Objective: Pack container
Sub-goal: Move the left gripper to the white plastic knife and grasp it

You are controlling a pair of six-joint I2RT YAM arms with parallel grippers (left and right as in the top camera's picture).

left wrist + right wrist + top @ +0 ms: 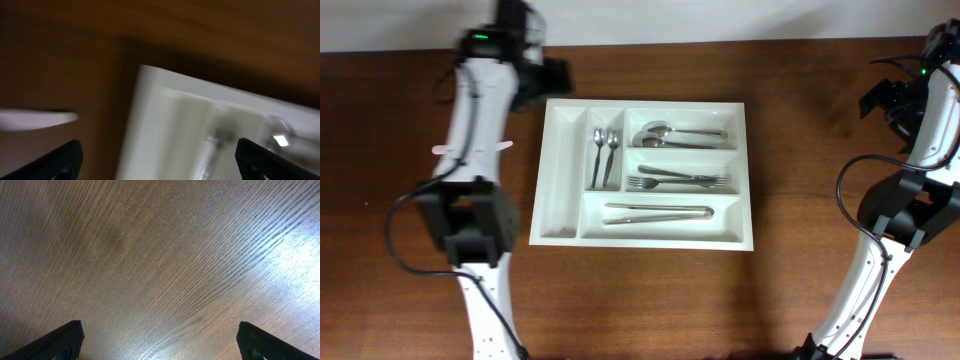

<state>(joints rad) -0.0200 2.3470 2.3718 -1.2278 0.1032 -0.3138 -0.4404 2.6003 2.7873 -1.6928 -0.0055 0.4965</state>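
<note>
- Left gripper (161, 162) hangs with its fingers spread wide and nothing between them. Its wrist view is smeared, yet it shows a white corner of the cutlery tray (160, 115) below and ahead.
- Seen from overhead, the left gripper (548, 76) sits just beyond the tray's far left corner. The tray therefore lies to its right and back toward the robot, and this is plainly the nearer arm.
- The cutlery tray (746, 180) lies flat in the middle of the bench (410, 300), with its long axis running side to side between the two arms.
- The leftmost narrow upright compartment (561, 170) is bare. The next one holds two teaspoons (604, 155) lying front to back, bowls toward the far side.
- The three wide compartments hold spoons (675, 133), forks (675, 180) and long steel pieces (660, 213) that look like knives, all lying side to side.
- One loose white piece shows on the bench left of the tray, so the packing is not yet complete. Any further piece would probably go front to back in the bare compartment.
- Right gripper (160, 342) is likewise spread and empty over bare wood. From overhead, the right gripper (892, 98) stands well apart from the tray, off its far right corner.
</note>
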